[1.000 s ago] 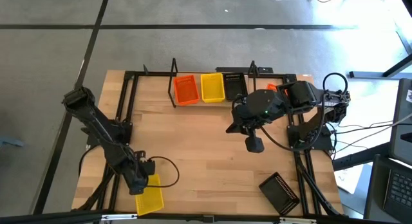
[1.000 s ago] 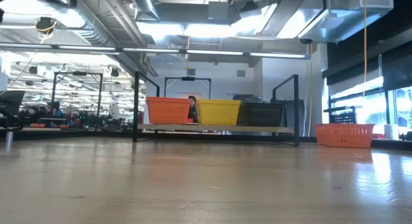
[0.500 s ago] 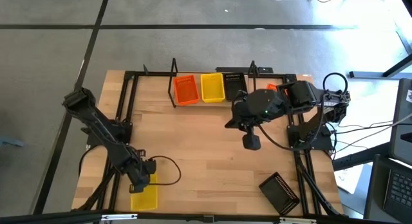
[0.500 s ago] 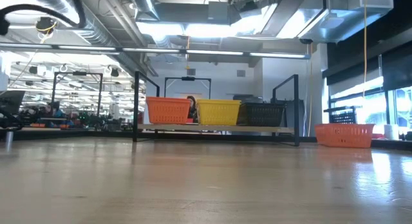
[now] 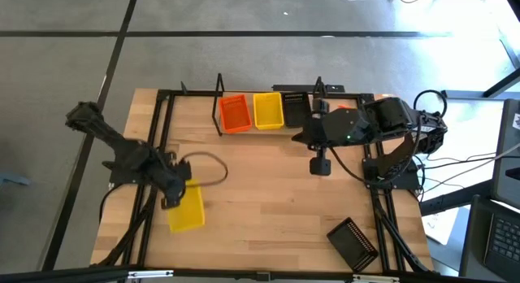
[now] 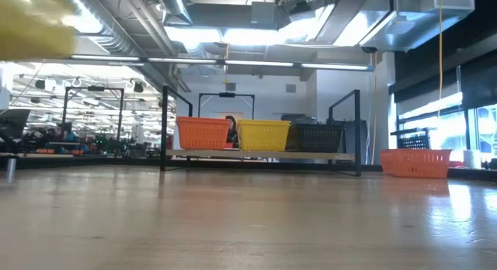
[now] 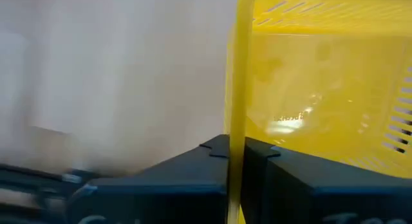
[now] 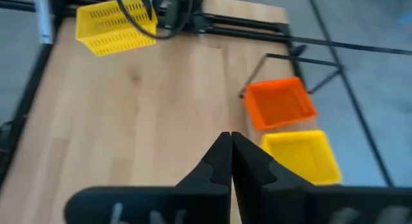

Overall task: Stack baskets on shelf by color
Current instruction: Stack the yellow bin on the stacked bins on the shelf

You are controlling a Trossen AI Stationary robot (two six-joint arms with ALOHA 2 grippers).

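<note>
My left gripper (image 5: 172, 195) is shut on a yellow basket (image 5: 187, 207) over the table's left side. The low view shows this basket as a yellow blur (image 6: 35, 25) high up. The shelf (image 6: 264, 154) stands at the far edge. An orange basket (image 5: 236, 113), a yellow one (image 5: 268, 110) and a black one (image 5: 296, 109) rest on it side by side on their bottoms. My right gripper (image 5: 320, 165) is shut and holds nothing, hovering in front of the shelf's right half. My left gripper has the yellow basket's wall (image 7: 235, 89) between its fingers, one inside the basket and one outside, near its far left corner. The fingers come steeply from above. The basket is lifted clear of the table, its open top up.
An orange basket (image 6: 415, 162) sits on the table right of the shelf, partly under my right arm. A black basket (image 5: 353, 242) lies at the near right corner. Black frame rails (image 5: 158, 137) run along the table's left and right sides. The table's middle is bare wood.
My left gripper has risen and gone toward the far edge, taking the yellow basket up from the near left corner, clear of the table. My right gripper has swung a little toward the shelf.
</note>
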